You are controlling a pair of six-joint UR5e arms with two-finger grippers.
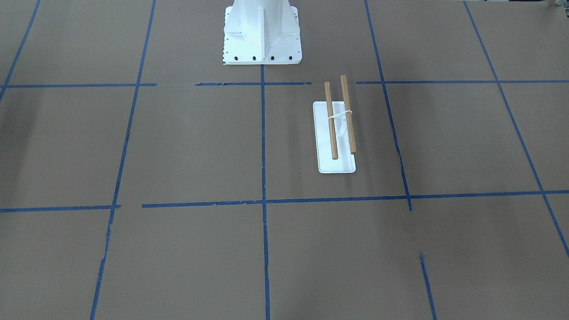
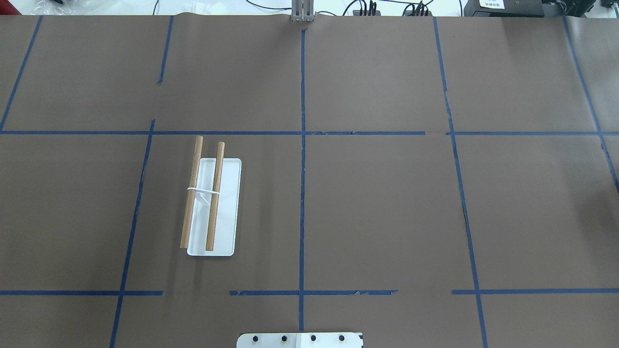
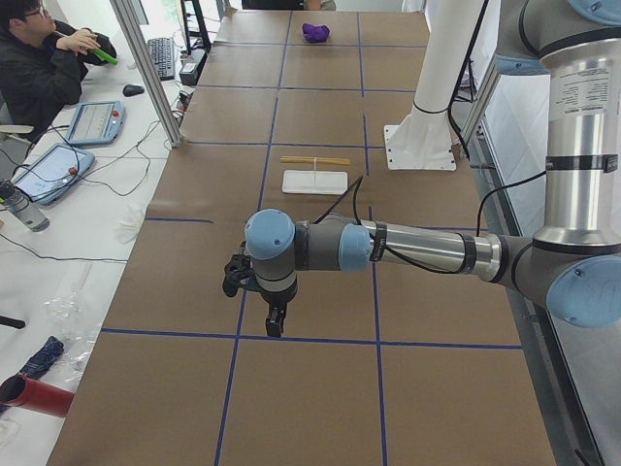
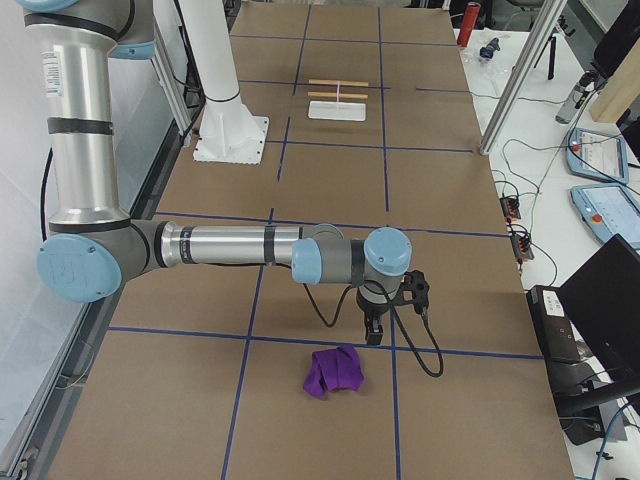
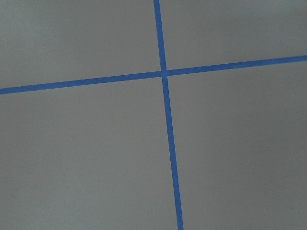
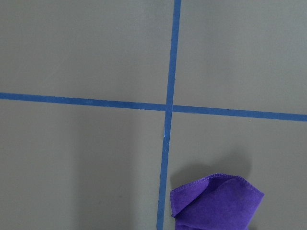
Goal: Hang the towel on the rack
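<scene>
The rack [image 1: 332, 129] stands on the brown table, with a white flat base and two brown dowel rods. It sits left of centre in the overhead view [image 2: 213, 217] and shows small in both side views [image 3: 315, 181] [image 4: 338, 110]. The purple towel [image 4: 335, 372] lies crumpled on the table far from the rack; it also shows in the right wrist view [image 6: 216, 201] and in the left side view [image 3: 315, 32]. My right gripper [image 4: 373, 330] points down just beside the towel. My left gripper [image 3: 275, 325] points down over bare table at the other end. I cannot tell whether either is open.
The white bolted robot pedestal [image 1: 262, 35] stands at the table's robot side [image 2: 300, 340]. Blue tape lines [image 5: 165, 120] grid the brown table. An operator [image 3: 39, 68] sits past the table edge, beside a metal post [image 3: 146, 68] and tablets.
</scene>
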